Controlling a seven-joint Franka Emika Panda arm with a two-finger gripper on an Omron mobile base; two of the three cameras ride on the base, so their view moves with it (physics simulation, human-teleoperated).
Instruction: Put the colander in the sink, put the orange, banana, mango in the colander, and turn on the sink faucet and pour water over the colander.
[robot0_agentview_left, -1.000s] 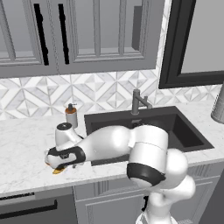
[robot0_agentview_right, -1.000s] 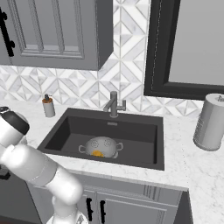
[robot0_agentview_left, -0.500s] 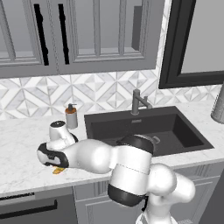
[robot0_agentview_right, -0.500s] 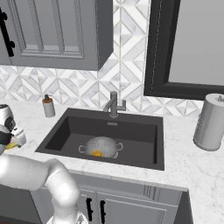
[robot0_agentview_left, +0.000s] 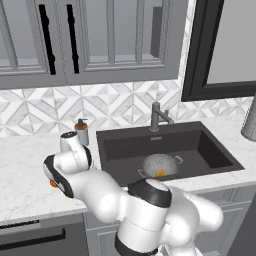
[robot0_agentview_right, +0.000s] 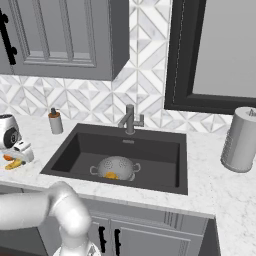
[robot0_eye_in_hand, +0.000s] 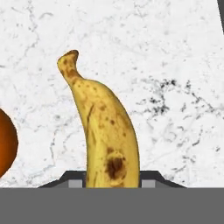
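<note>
Jaws close around the spotted banana (robot0_eye_in_hand: 107, 135) on the marble bench (robot0_eye_in_hand: 166, 65), orange (robot0_eye_in_hand: 6, 142) at its left.

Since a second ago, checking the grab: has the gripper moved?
Yes. The gripper slid left along the counter, away from the sink, and closed around the banana.

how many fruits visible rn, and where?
3. Banana on the marble counter between the hand's fingers. Orange right beside it on the counter. One yellow-orange fruit, likely the mango, in the colander in the sink. None else seen.
</note>
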